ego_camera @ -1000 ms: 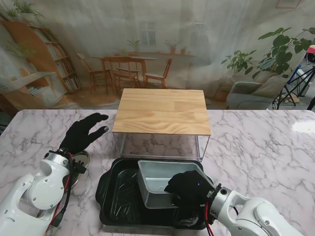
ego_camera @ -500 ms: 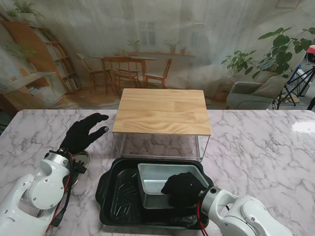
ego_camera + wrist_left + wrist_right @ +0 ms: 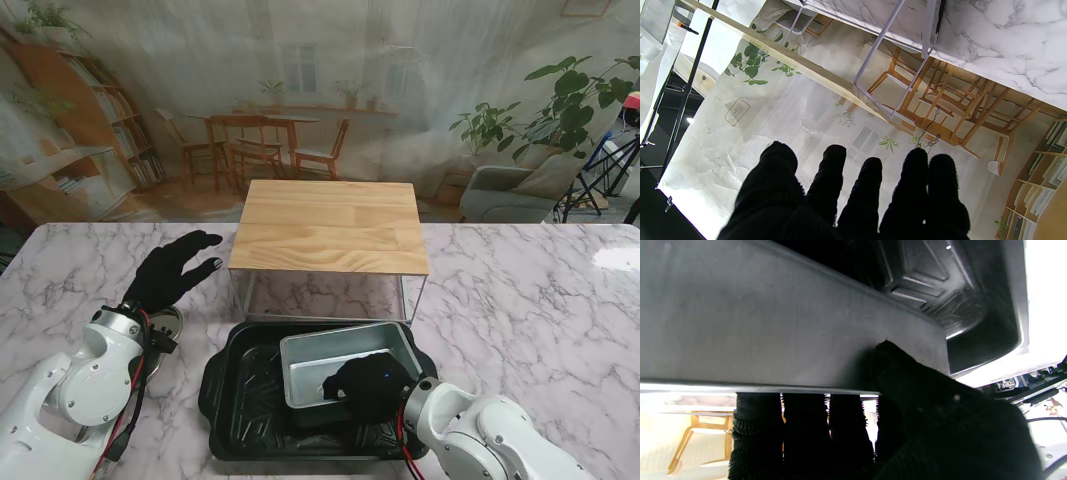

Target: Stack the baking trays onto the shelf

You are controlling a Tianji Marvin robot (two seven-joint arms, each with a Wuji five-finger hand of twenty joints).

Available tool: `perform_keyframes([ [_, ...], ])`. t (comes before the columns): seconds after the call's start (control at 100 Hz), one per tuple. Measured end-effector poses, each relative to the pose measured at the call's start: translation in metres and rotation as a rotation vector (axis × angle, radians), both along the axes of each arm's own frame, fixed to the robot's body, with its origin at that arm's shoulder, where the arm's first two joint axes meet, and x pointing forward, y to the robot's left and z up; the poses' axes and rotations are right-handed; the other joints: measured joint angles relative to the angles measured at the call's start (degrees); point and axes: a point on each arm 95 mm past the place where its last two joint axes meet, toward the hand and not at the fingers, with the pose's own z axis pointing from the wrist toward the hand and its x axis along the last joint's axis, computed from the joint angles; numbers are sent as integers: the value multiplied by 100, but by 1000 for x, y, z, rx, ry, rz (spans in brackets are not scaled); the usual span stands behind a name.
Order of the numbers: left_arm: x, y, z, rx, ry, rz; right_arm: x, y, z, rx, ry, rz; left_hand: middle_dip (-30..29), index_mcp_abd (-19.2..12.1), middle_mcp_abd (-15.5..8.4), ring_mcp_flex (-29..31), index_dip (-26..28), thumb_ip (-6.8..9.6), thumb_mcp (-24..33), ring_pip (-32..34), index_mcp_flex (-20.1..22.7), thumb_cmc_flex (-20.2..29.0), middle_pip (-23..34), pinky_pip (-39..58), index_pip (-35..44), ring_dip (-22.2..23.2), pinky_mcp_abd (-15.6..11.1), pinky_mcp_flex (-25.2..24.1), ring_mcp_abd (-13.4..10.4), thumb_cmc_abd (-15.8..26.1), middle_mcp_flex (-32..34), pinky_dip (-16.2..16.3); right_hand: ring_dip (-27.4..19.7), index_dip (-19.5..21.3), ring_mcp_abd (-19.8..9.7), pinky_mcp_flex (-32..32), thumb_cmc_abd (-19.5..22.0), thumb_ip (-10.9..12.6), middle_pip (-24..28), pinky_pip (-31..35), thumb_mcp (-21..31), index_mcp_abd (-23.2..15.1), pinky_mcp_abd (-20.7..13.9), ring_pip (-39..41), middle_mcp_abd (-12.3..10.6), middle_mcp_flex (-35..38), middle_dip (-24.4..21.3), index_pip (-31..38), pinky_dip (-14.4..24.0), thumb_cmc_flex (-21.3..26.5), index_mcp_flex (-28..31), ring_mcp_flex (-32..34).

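A small silver baking tray [image 3: 335, 353] sits tilted inside a larger black baking tray [image 3: 245, 405] near me on the marble table. My right hand [image 3: 368, 385] is opening at the silver tray's near rim, fingers inside and thumb against the outer wall [image 3: 773, 330]. The wood-topped wire shelf [image 3: 331, 225] stands just beyond both trays. My left hand [image 3: 175, 268] hovers open to the left of the shelf, fingers [image 3: 870, 186] spread and holding nothing. The shelf's white wire leg [image 3: 893, 56] shows in the left wrist view.
A round metal object [image 3: 165, 325] lies under my left wrist on the marble table [image 3: 520, 290]. Space shows under the shelf between its wire legs. A printed room backdrop hangs behind the table.
My right hand has moved down and tilted the silver tray, lowering its near side and shifting it slightly left inside the black tray. The left hand has stayed put.
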Motion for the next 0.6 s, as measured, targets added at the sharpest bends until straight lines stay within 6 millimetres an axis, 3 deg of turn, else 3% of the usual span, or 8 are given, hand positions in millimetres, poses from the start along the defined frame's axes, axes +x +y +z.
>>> perform_keyframes([
  [0.07,0,0,0,0,1,0,0,-1,-2,-8,8,-2,0,0,0,0,0,0,0,0,0,0,0,0,0,0,0,0,0,0,0,0,-77,-267,0,-299,37,59,-2,-101,-238,-1,7,-102,-12,-280,-68,290,4,-201,-263,-234],
  [0.13,0,0,0,0,1,0,0,-1,-3,-12,22,-8,0,0,0,0,0,0,0,0,0,0,0,0,0,0,0,0,1,0,0,0,-160,-348,1,-577,37,80,-2,-167,-352,5,152,-264,-3,-519,-139,364,39,-737,-384,-466],
  [0.17,0,0,0,0,1,0,0,-2,-3,-13,31,-11,0,0,0,0,0,0,0,0,0,0,0,0,0,0,0,0,1,0,0,0,-179,-349,2,-710,121,256,3,-225,-398,71,218,-267,-6,-661,-208,257,78,-1107,-368,-606],
  [0.23,0,0,0,0,1,0,0,-2,-4,-13,38,-14,0,0,0,0,0,0,0,0,0,0,0,0,0,0,0,0,1,0,0,0,-292,-28,14,-994,323,615,11,-358,-407,153,292,-270,-5,-860,-282,-140,194,-1523,-462,-876],
  [0.29,0,0,0,0,2,0,0,-3,-3,-15,43,-16,0,0,0,0,0,0,0,0,0,0,0,0,0,0,0,0,1,0,0,0,-330,148,46,-1127,417,717,2,-465,-461,245,359,-270,12,-1040,-329,-372,212,-1817,-658,-1050],
  [0.41,0,0,0,0,2,1,0,-3,-3,23,78,-43,0,0,0,0,0,0,0,0,0,0,0,0,0,1,0,0,1,0,0,0,-482,224,140,-1504,487,726,-67,-629,-607,252,445,-525,71,-1315,-355,-452,214,-2052,-860,-1488],
  [0.6,0,0,0,0,3,2,0,-13,8,49,71,-69,0,0,0,1,0,0,0,0,0,0,0,0,0,1,0,0,1,0,0,-1,-509,302,171,-1813,689,780,-120,-702,-764,253,582,-525,74,-1439,-355,-518,285,-2190,-1006,-1655],
])
